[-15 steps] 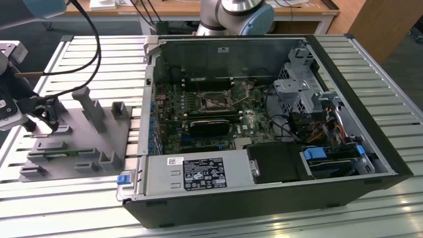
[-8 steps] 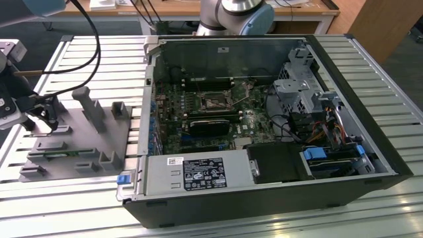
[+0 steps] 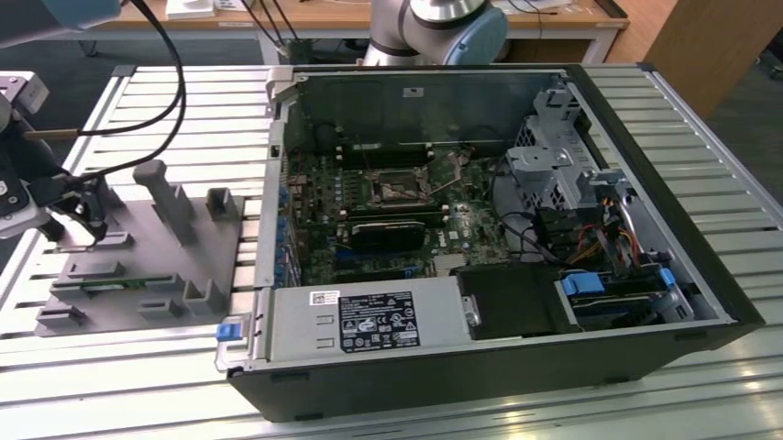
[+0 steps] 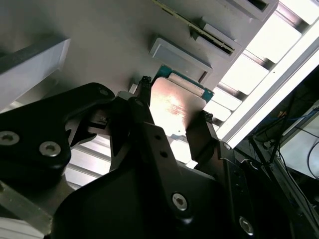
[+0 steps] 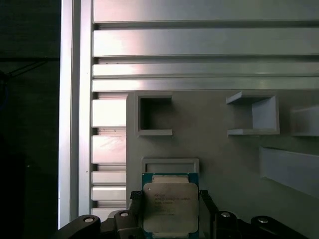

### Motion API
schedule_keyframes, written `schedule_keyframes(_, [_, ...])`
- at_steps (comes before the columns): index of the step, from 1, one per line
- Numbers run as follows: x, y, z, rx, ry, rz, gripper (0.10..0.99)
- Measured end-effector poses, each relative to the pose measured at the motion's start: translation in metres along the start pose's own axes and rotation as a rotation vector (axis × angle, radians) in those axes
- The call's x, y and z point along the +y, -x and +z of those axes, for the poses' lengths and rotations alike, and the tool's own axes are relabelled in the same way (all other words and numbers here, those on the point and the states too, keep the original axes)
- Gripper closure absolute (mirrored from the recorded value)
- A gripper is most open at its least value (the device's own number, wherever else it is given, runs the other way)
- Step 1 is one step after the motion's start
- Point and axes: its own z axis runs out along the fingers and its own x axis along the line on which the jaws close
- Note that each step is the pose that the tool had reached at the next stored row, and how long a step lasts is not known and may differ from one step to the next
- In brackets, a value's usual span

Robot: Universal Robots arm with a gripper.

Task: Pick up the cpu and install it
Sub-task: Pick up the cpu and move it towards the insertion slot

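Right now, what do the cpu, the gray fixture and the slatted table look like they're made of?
The cpu: a metal lid by the look, satin silver and catching glare, on a green board edge, likely laminate. The fixture: matte gray with sharp moulded or printed walls, probably plastic. The table: bright ribbed slats with a sheen, likely aluminium.

cpu (image 5: 170, 208): 1, between my fingers (image 5: 205, 200) | fingers: 2 | gripper (image 5: 170, 198): 1, mine | fixture (image 3: 135, 266): 1, under my hand | case (image 3: 490, 376): 1, well off from my hand | motherboard (image 3: 367, 192): 1, inside case
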Motion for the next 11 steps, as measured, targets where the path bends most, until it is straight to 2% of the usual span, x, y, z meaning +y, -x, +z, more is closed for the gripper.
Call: schedule_keyframes(11, [0.0004,0.0000,-0.0065,-0.0001,0.000,0.000,0.553])
